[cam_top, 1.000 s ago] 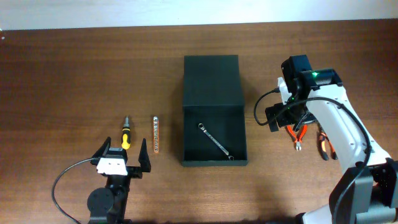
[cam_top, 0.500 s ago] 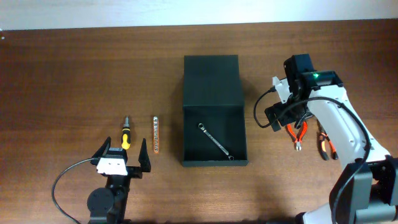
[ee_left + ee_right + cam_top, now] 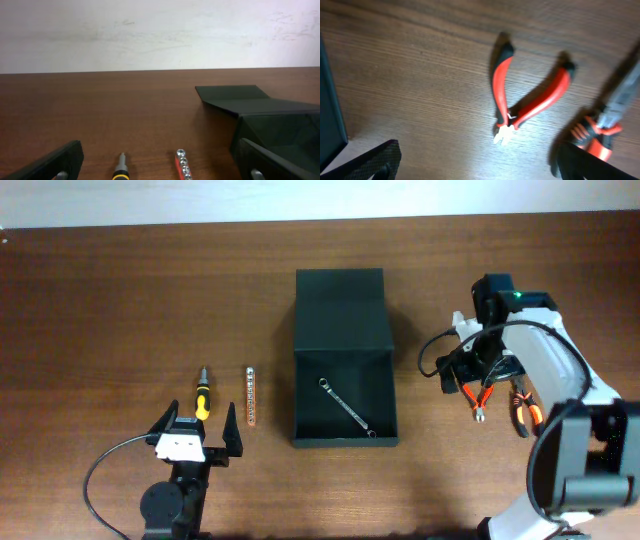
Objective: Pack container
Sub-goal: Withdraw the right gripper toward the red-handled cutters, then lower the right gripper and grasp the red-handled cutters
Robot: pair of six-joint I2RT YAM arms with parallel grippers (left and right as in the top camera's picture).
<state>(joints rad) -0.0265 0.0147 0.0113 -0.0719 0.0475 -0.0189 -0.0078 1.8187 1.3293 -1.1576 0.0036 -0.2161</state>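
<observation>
The black container (image 3: 372, 375) stands open at the table's middle, its flap lid (image 3: 340, 310) laid back on the far side. A silver wrench (image 3: 345, 408) lies inside it. My right gripper (image 3: 478, 377) is open and empty, hovering over red-handled pliers (image 3: 480, 397). In the right wrist view the red pliers (image 3: 520, 105) lie just ahead of the open jaws (image 3: 480, 167). My left gripper (image 3: 195, 437) is open and empty near the front edge. A yellow-black screwdriver (image 3: 202, 395) and a red socket rail (image 3: 250, 396) lie just beyond it.
A second pair of pliers (image 3: 522, 408) with orange-black handles lies right of the red ones, also in the right wrist view (image 3: 605, 125). The left wrist view shows the screwdriver tip (image 3: 121, 167), the socket rail (image 3: 182, 164) and the container (image 3: 270, 125) at right.
My right arm has lowered and now hangs over the red pliers. The left arm and the tools have not moved.
</observation>
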